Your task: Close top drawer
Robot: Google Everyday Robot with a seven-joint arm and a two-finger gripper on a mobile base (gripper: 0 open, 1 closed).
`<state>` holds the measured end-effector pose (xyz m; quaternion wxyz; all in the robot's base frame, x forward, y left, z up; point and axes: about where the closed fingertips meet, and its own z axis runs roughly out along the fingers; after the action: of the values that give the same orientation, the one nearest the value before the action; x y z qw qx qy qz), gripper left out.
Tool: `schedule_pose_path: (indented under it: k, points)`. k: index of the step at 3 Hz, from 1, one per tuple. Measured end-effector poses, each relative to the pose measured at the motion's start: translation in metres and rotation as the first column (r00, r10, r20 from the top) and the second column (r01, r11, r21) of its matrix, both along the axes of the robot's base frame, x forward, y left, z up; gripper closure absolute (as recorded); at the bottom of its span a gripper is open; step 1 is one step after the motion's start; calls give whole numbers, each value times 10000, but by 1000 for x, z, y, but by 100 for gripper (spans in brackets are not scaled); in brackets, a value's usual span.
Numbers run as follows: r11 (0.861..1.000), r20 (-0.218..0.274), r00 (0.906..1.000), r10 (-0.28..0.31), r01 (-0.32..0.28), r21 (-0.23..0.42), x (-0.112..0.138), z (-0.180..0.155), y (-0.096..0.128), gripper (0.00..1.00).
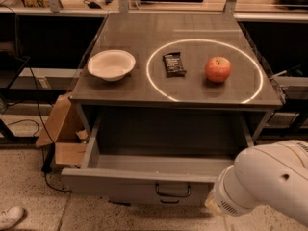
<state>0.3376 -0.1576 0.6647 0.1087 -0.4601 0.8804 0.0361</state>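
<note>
The top drawer (120, 184) is a wide grey metal drawer, pulled far out from under the table top (120, 93). Its inside shows nothing in it. A small dark wire handle (172, 190) sits at the centre of its flat front panel. A white rounded arm segment (262, 184) fills the lower right corner, hiding the drawer's front right corner. My gripper is partly in view; its pale fingers show at the lower left edge of that arm segment.
On the table top stand a white bowl (111, 64), a dark snack bar (173, 64) and a red apple (218, 69), the last two inside a ring of light. A cardboard box (62, 134) stands left of the drawer. A white shoe (9, 217) is at the lower left.
</note>
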Motion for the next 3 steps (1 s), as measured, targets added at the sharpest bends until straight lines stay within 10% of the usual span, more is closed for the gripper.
schedule_pose_path:
  k: [3]
  points:
    - [9999,26,10000,-28,27,160,20,-3,15,100]
